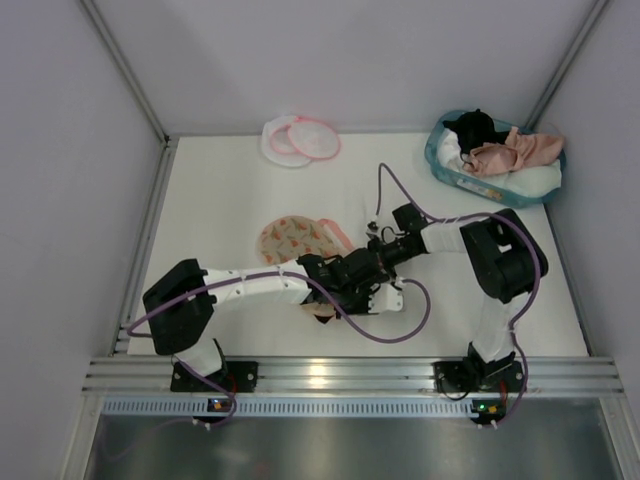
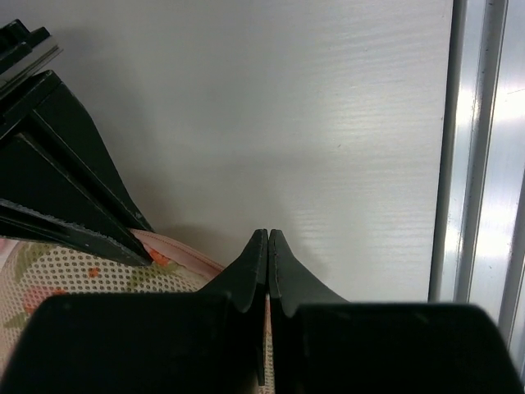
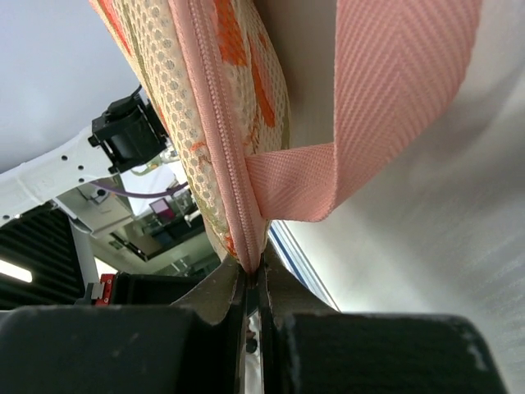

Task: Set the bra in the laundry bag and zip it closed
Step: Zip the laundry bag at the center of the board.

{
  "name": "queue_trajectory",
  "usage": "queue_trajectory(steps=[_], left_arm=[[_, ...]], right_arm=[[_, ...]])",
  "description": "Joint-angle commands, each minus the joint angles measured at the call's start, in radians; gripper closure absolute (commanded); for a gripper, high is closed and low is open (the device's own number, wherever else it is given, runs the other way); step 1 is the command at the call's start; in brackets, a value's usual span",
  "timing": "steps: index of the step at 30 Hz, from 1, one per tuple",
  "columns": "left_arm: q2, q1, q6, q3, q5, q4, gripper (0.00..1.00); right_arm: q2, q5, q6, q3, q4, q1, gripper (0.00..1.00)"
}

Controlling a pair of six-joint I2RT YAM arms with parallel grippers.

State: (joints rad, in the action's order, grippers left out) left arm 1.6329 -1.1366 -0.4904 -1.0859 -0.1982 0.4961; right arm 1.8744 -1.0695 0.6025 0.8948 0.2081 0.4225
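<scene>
The salmon-pink garment (image 1: 520, 150) lies in a teal basket at the back right. The laundry bag (image 1: 300, 140), with the bra inside, rests mid-table. Both grippers are at the bag. It is an orange-printed padded mesh pouch (image 1: 292, 240) with a pink zipper edge (image 3: 215, 123) and a pink ribbon loop (image 3: 385, 90). My right gripper (image 3: 256, 267) is shut on that zipper edge. My left gripper (image 2: 268, 234) is shut, and a strip of the printed bag (image 2: 57, 271) shows between its fingers.
The teal basket (image 1: 440, 165) also holds black and white garments. The right arm's black fingers (image 2: 57, 189) sit close on the left in the left wrist view. A metal rail (image 2: 484, 164) runs along the table's near edge.
</scene>
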Motion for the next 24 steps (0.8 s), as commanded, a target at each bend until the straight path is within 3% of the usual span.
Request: queue_trajectory(steps=[1,5,9,11,15,18,20,22,24], left_arm=[[-0.059,-0.008,0.015,0.011,-0.081,-0.002,1.0],[-0.056,-0.008,0.035,-0.026,-0.109,0.065,0.63],[-0.105,0.02,0.186,-0.129,-0.043,0.154,0.44],[-0.165,0.073,0.231,-0.135,-0.046,0.154,0.38],[-0.191,0.323,0.297,-0.103,-0.064,0.157,0.39],[-0.153,0.456,0.326,-0.057,-0.149,0.157,0.41],[-0.099,0.514,0.384,-0.042,-0.202,0.159,0.43],[-0.053,0.564,0.429,-0.04,-0.269,0.154,0.43],[0.008,0.598,0.476,-0.036,-0.317,0.15,0.47]], right_arm=[[0.038,0.032,-0.043,0.082,-0.026,-0.011,1.0],[0.074,0.036,-0.084,0.118,0.01,-0.016,1.0],[0.086,0.046,-0.138,0.133,0.043,-0.014,1.0],[0.094,0.048,-0.145,0.138,0.043,-0.016,1.0],[0.132,0.069,-0.223,0.196,0.106,-0.019,0.99],[0.153,0.089,-0.273,0.228,0.165,-0.022,0.76],[0.154,0.109,-0.273,0.239,0.175,-0.025,0.47],[0.126,0.152,-0.274,0.24,0.185,-0.03,0.24],[0.079,0.181,-0.283,0.239,0.215,-0.037,0.14]])
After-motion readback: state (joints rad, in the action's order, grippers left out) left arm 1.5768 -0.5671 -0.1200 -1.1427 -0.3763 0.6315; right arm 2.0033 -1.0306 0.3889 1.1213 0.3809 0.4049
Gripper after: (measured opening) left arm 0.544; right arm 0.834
